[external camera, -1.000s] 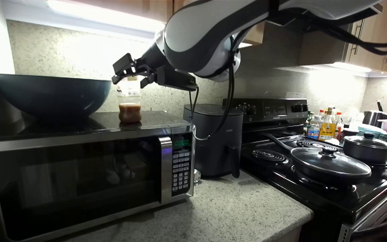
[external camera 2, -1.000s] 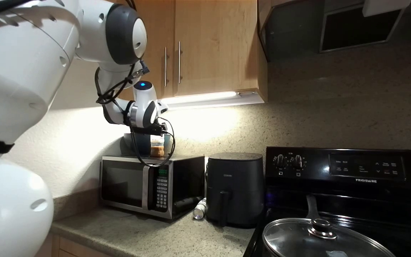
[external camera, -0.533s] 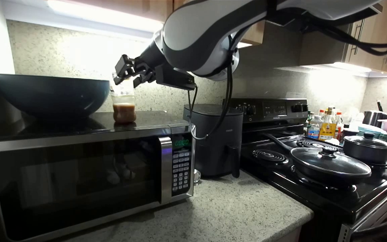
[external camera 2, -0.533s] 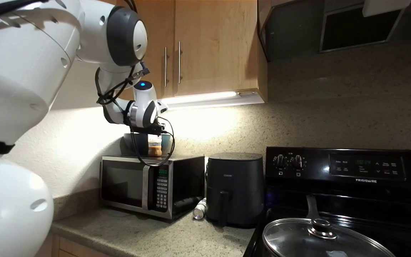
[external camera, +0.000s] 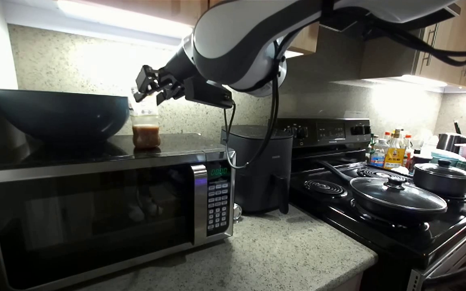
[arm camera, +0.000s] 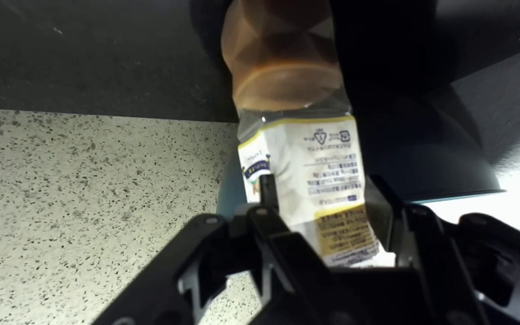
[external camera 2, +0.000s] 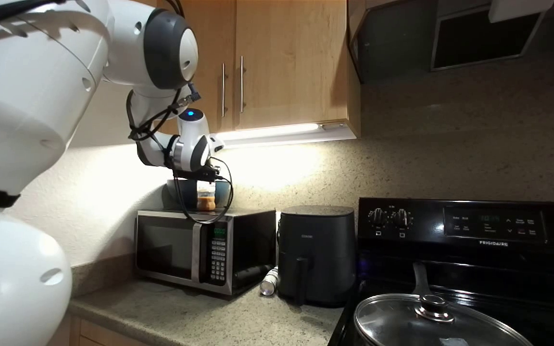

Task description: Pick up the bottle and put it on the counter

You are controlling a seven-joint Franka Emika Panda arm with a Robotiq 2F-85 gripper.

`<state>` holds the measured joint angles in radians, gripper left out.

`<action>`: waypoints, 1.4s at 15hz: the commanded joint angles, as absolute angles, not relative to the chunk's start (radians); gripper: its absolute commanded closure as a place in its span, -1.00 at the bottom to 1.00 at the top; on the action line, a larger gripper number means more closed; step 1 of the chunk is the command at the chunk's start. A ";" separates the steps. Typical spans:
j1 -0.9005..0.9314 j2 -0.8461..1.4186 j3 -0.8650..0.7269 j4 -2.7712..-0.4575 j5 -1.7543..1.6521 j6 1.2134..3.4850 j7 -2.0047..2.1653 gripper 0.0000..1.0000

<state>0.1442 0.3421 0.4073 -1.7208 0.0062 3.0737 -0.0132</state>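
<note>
Bottle (external camera: pixel 145 123) is clasped between the fingers (arm camera: pixel 269 194), upright on the microwave (external camera: pixel 91 218). Grasping seems to be in hand; next, a straight lift is called for before lowering to the counter (external camera: pixel 281 246).

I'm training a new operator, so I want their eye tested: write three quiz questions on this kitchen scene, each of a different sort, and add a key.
1. Fill in the blank: in the wrist view, the bottle is ____ the jaws.
2. Multiple choice: what is directly below the bottle?
A) the stove
B) the microwave
C) the air fryer
3. True or false: the bottle has yet to reach the counter.

Key: 1) between; 2) B; 3) true, since it is up over the microwave.
</note>
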 commanded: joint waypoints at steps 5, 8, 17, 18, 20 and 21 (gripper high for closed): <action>0.222 0.318 0.312 -1.734 -0.004 3.085 0.013 -1.00; 0.300 0.302 0.219 -1.732 -0.076 3.107 0.072 -1.00; 0.537 0.288 -0.045 -1.696 -0.180 3.136 0.214 -0.47; 0.555 0.290 -0.065 -1.694 -0.177 3.135 0.225 -0.34; 0.582 0.291 -0.095 -1.694 -0.175 3.134 0.235 -0.09; 0.594 0.290 -0.108 -1.695 -0.174 3.133 0.237 0.06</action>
<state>0.5521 0.2985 -0.0584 -1.6879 -0.1489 3.1247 0.1923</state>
